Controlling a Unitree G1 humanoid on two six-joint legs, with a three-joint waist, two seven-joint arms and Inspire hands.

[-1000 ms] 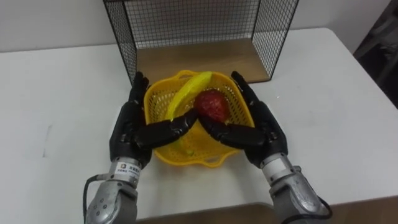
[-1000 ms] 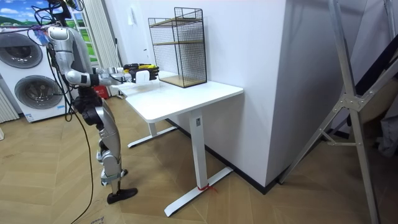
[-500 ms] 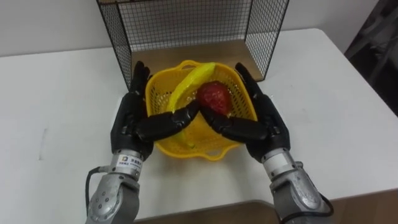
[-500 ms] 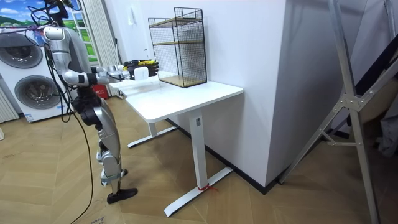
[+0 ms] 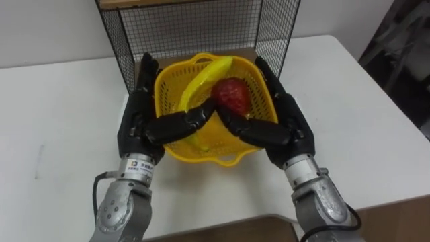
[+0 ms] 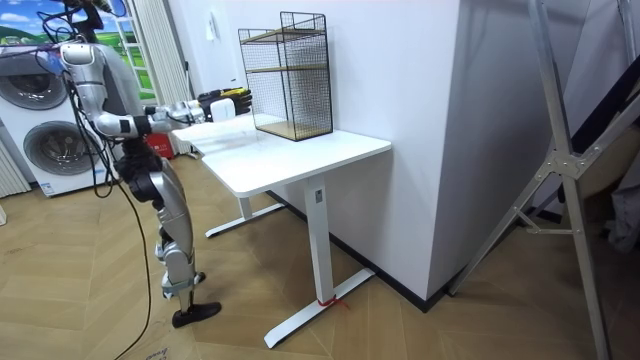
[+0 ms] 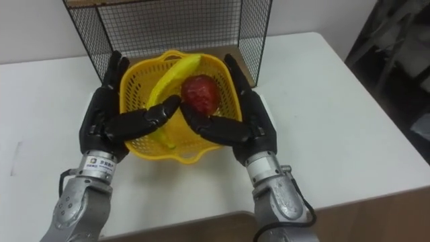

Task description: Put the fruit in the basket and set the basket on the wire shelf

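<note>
At the near edge of the white desk point(image 5: 67, 101), the robot stands with both arms reaching forward. The left hand point(image 5: 138, 124) and right hand point(image 5: 285, 128) clamp the yellow basket point(image 5: 201, 156) from either side, with fingers laid straight along the outer walls and thumbs hooked over the front rim, nearly meeting inside. The basket is clear of the desk. Inside it, a banana point(image 5: 201, 84) lies aslant from near left to far right, its tip poking over the far rim. A red fruit point(image 5: 232, 94) sits against it on the right. Straight beyond, with no gap to speak of, the wire shelf point(image 5: 195, 27) opens towards the basket, and the move looks to be a lift upwards, both hands sharing it equally.
</note>
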